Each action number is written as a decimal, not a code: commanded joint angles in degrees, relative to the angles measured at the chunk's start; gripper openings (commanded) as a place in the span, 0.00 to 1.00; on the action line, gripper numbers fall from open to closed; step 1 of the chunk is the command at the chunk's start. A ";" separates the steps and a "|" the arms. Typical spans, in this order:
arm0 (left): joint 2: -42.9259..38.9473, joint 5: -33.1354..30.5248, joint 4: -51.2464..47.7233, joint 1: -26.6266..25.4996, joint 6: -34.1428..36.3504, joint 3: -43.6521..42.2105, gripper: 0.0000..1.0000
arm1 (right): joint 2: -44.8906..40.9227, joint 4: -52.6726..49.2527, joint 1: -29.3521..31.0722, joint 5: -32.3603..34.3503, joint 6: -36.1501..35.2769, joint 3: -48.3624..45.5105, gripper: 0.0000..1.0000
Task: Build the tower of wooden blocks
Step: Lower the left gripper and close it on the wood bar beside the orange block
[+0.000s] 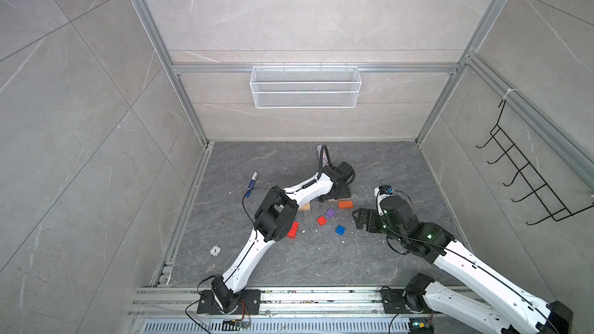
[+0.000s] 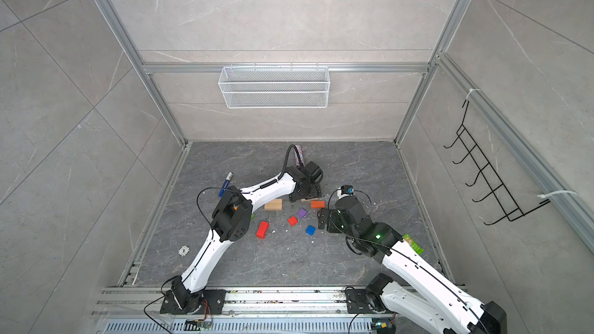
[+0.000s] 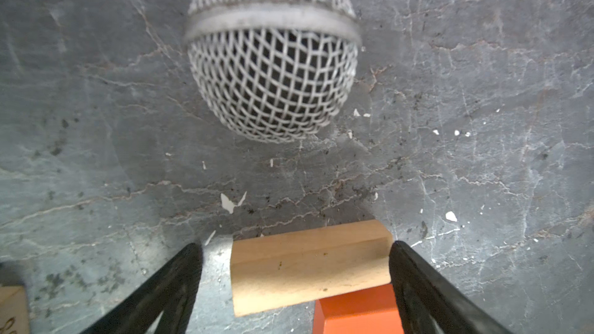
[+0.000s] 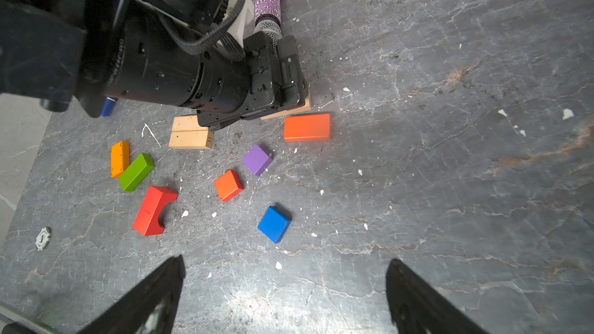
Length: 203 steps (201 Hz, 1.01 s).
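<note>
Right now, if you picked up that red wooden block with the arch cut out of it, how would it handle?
Probably stiff and light: the red wooden arch block looks like small solid painted wood. It likely won't roll, lying flat on the grey stone table. Its curved notch may grip poorly; the straight sides seem safer.

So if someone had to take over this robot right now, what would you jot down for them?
The left fingers are open, straddling a tan block without clamping it, beside the orange block and close to a microphone.
The right fingers are open and empty, above bare table.
Loose on the table: second tan block, purple cube, red cube, blue cube, red arch, green bar, yellow-orange bar.
Done: nothing stacked yet.
Left: the whole tower.
</note>
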 commanded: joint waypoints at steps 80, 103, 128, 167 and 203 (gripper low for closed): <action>5.86 -0.84 -6.86 -0.86 0.89 5.22 0.95 | -1.42 -1.09 -0.23 1.18 -1.34 0.61 0.99; 6.62 -1.43 -8.56 -0.98 1.25 6.08 0.95 | -1.86 -0.04 -0.38 0.49 -1.43 0.00 1.00; 6.97 -2.56 -10.58 -1.12 1.86 6.64 0.95 | -2.77 0.30 -0.38 0.46 -1.16 -0.45 1.00; 6.70 -3.36 -11.70 -1.32 2.58 5.63 0.92 | -3.00 0.26 -0.36 0.56 -0.91 -0.48 1.00; 5.24 -4.39 -12.19 -1.35 3.37 3.26 0.89 | -2.93 0.65 -0.36 0.46 -0.48 -0.74 1.00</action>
